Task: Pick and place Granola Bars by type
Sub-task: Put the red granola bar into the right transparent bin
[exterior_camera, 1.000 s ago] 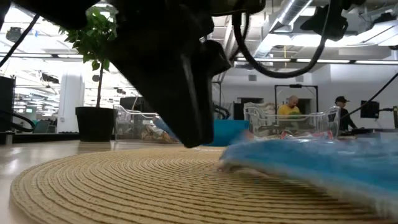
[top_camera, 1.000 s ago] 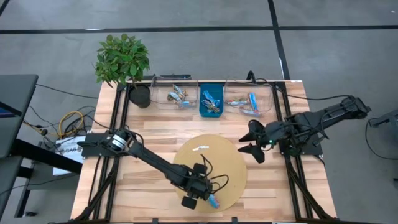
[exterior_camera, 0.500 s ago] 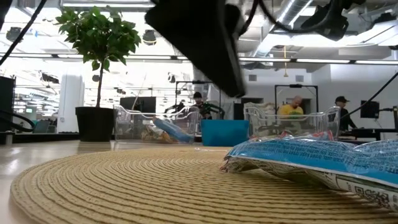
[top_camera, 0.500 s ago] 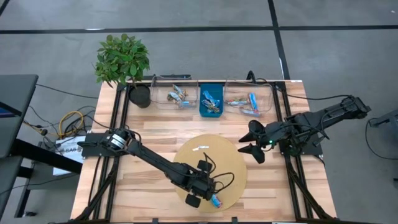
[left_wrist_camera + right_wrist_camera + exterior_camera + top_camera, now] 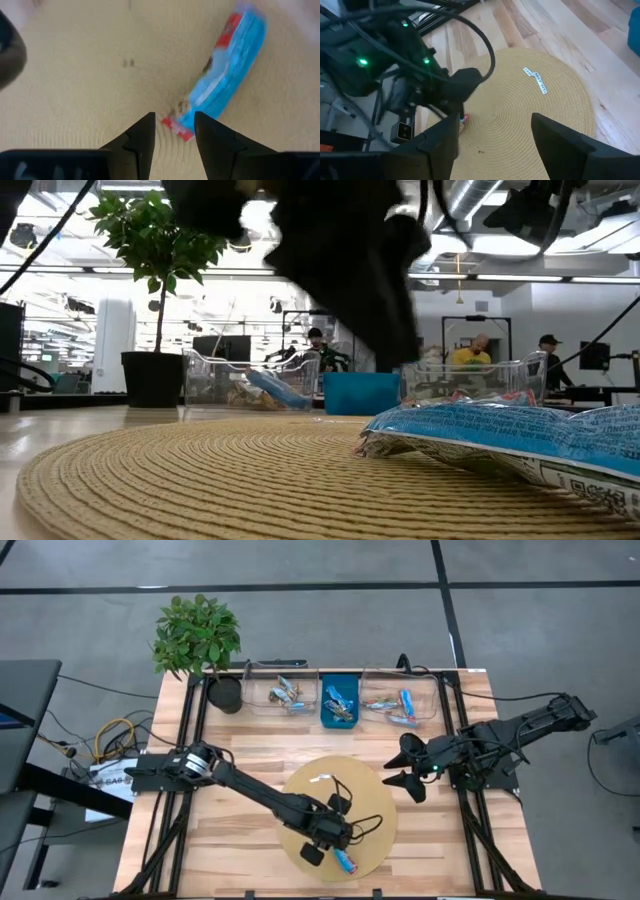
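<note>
I see the round woven mat [image 5: 300,795] mid-table. My left gripper [image 5: 173,131] hovers over its near edge, fingers slightly spread and empty, just beside the blue granola bar [image 5: 225,75] lying flat there. My right gripper [image 5: 404,767] waits spread by the mat's right edge.

Overhead, level tabletop and both wrist cameras all share the round woven mat [image 5: 365,802].
</note>
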Controlling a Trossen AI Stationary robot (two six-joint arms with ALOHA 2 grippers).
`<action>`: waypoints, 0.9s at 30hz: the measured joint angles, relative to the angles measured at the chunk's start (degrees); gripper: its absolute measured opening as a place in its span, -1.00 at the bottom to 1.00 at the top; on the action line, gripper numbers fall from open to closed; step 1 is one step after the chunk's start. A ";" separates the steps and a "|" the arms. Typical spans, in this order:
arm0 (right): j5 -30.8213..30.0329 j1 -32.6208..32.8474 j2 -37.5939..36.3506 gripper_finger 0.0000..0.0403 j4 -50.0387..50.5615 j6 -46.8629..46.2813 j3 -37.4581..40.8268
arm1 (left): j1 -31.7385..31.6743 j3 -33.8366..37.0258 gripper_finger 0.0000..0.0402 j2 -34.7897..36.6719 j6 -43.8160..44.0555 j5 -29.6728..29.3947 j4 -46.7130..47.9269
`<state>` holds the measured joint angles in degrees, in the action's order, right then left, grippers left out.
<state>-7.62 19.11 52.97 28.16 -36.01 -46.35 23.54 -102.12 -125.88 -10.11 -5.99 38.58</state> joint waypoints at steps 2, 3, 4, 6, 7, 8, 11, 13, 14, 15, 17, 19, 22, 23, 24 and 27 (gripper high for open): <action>0.00 0.00 0.00 0.19 -0.04 0.00 0.00 | -0.10 0.17 -0.36 -0.19 -0.22 -0.07 0.86; 0.00 0.00 0.00 0.19 -0.07 0.00 0.00 | -0.10 0.15 -0.36 -0.39 -0.23 -0.31 0.08; 0.00 0.00 0.00 0.19 -0.04 0.00 0.00 | -0.08 -0.01 -0.36 -0.52 -0.24 -0.29 -1.15; 0.00 -0.02 -0.02 0.19 -0.07 0.00 0.00 | -0.08 -0.09 -0.36 -0.75 -0.28 0.27 -0.98; 0.00 -0.02 -0.02 0.19 -0.07 0.02 0.00 | -0.08 -0.07 -0.36 -0.79 -0.28 1.14 -0.55; 0.00 -0.02 0.00 0.19 0.02 0.01 0.00 | -0.08 -0.07 -0.36 -0.84 -0.28 1.39 -0.77; -0.03 -0.02 0.00 0.19 -0.04 0.07 0.00 | -0.24 -0.11 -0.36 -0.84 -0.58 1.46 -1.25; -0.05 -0.07 0.00 0.19 -0.07 0.09 0.00 | -0.52 -0.11 -0.36 -0.86 -0.77 1.69 -1.15; -0.06 -0.11 0.00 0.19 -0.16 0.11 0.00 | -0.66 -0.11 -0.36 -0.86 -0.81 2.17 -1.14; -0.06 -0.13 0.00 0.19 -0.22 0.11 0.00 | -0.79 -0.11 -0.36 -0.86 -0.89 2.57 -1.26; -0.06 -0.11 0.00 0.19 -0.23 0.11 0.00 | -1.08 -0.20 -0.36 -1.57 -0.91 2.77 -1.98; -0.08 -0.12 0.00 0.19 -0.40 0.09 0.00 | -1.14 -0.15 -0.36 -2.47 -0.87 3.30 -2.41; -0.08 -0.11 0.01 0.19 -0.37 0.06 0.00 | -1.11 -0.18 -0.36 -3.83 -0.91 4.37 -2.71; -0.11 -0.12 0.01 0.19 -0.42 0.04 0.00 | -0.96 -0.16 -0.36 -3.94 -0.98 4.15 -2.51; -0.13 -0.11 -0.02 0.19 -0.50 0.04 0.00 | -0.87 -0.29 -0.36 -4.24 -1.07 3.81 -2.74; -0.17 -0.12 0.02 0.19 -0.46 0.04 -0.02 | -0.78 -0.46 -0.36 -4.62 -1.01 4.19 -2.75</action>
<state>-7.79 18.99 53.00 27.70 -35.97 -46.37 22.76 -102.58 -130.50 -11.12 -1.80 35.83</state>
